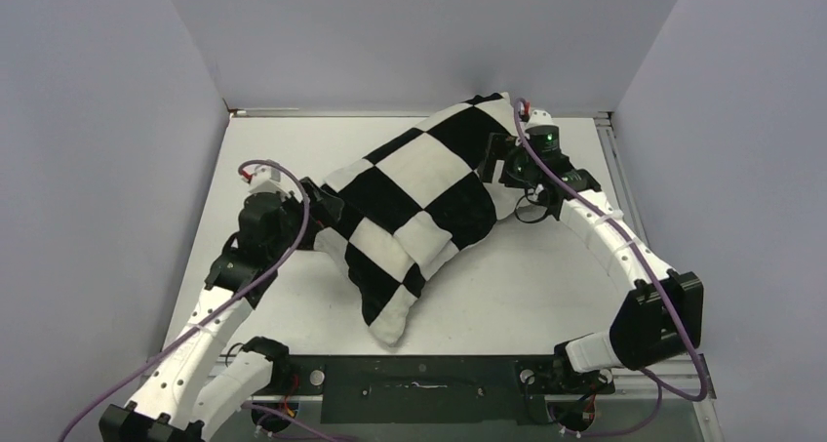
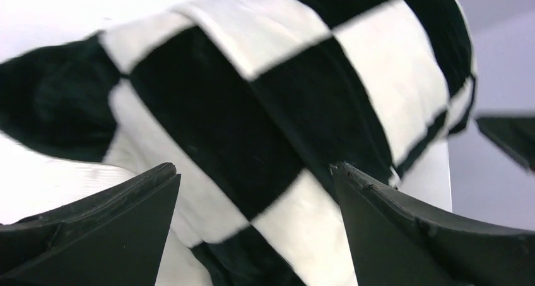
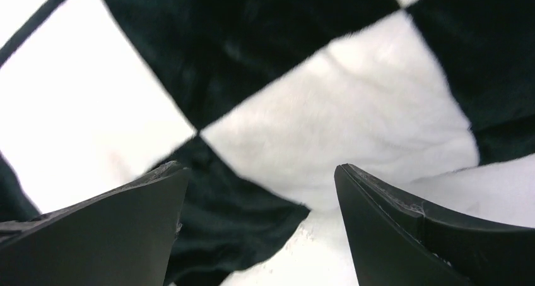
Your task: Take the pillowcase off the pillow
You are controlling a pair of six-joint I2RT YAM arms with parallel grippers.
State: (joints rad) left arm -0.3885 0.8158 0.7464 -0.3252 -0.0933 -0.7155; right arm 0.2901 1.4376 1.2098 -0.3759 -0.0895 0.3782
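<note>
The black-and-white checkered pillowcase [image 1: 419,198] lies plump across the middle of the white table, one corner pointing to the near edge. The plain white pillow is hidden inside it. My left gripper [image 1: 317,200] is at the pillowcase's left edge, jaws wide open, with checkered fabric [image 2: 252,128] close in front of the fingers [image 2: 107,229]. My right gripper [image 1: 502,169] is at the pillowcase's right edge near the far corner, jaws wide open, with checkered fabric [image 3: 328,109] just ahead of its fingers [image 3: 416,235] and a black corner lying on the table between them.
The white table [image 1: 546,286] is enclosed by grey walls on the left, back and right. A metal rail [image 1: 612,159] runs along the table's right edge. The arm bases sit on a black plate [image 1: 419,383] at the near edge.
</note>
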